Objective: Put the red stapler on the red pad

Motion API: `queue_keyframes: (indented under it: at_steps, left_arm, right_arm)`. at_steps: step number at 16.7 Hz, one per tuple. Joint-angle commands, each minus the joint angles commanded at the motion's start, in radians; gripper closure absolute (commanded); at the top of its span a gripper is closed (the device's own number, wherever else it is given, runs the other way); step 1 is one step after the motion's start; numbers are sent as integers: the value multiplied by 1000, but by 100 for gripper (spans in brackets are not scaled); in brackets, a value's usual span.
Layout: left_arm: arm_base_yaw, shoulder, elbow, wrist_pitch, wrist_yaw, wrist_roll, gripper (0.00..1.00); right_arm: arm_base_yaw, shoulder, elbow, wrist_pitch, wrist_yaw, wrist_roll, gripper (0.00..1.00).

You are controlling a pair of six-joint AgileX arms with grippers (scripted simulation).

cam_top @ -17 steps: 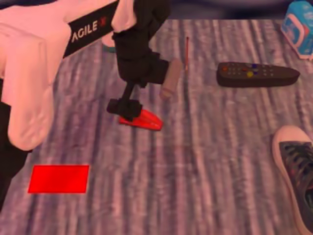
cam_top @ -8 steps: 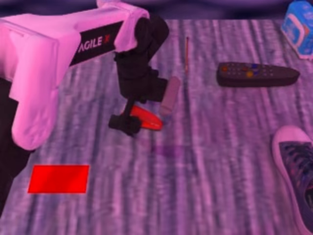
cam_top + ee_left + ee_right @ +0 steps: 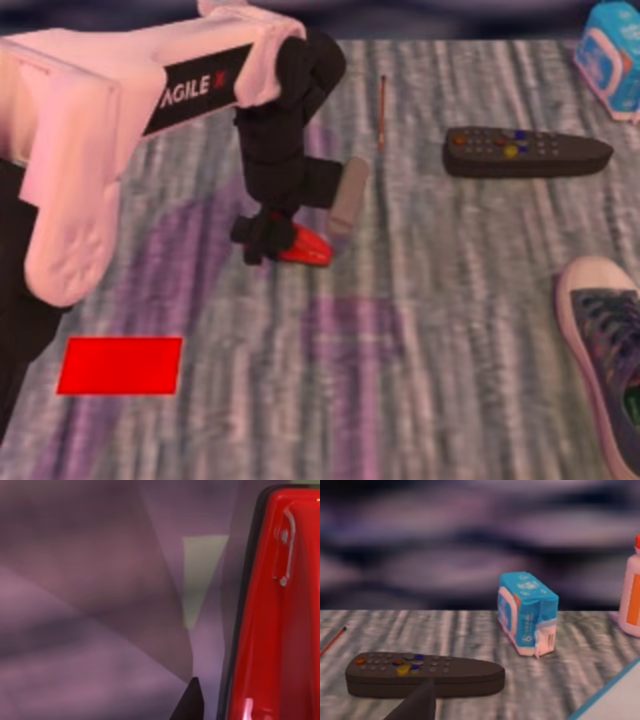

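The red stapler [image 3: 305, 245] is being gripped by the left gripper [image 3: 268, 236] near the middle of the table [image 3: 450, 330], slightly toward its left side, with the fingers closed on the wide end of the wedge while the narrow tip is being left sticking out to the right. In the left wrist view the stapler's glossy red body [image 3: 277, 625] is being shown very close, filling one side of the picture, with a dark fingertip [image 3: 190, 702] just beside it. Whether the stapler is touching the tabletop or being held just above it cannot be told. The red pad [image 3: 120, 365] is lying flat near the table's front left corner, well apart from the stapler. A dark remote [image 3: 525, 152] is lying toward the far right, a thin red pencil [image 3: 381, 110] between it and the arm, a blue packet [image 3: 610, 55] at the far right corner, and a sneaker [image 3: 605, 345] at the right edge. Of the right gripper only a dark fingertip [image 3: 417, 702] is being shown, in the right wrist view, near the remote [image 3: 422, 672].
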Motion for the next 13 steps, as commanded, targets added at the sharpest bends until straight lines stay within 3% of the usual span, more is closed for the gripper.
queue_keyframes:
  at_steps: [4,13]
  left_arm:
    - [0,0,0,0,0,0,98]
    - [1,-1,0,0,0,1,100]
  right_arm:
    - [0,0,0,0,0,0,0]
    - [0,0,0,0,0,0,0]
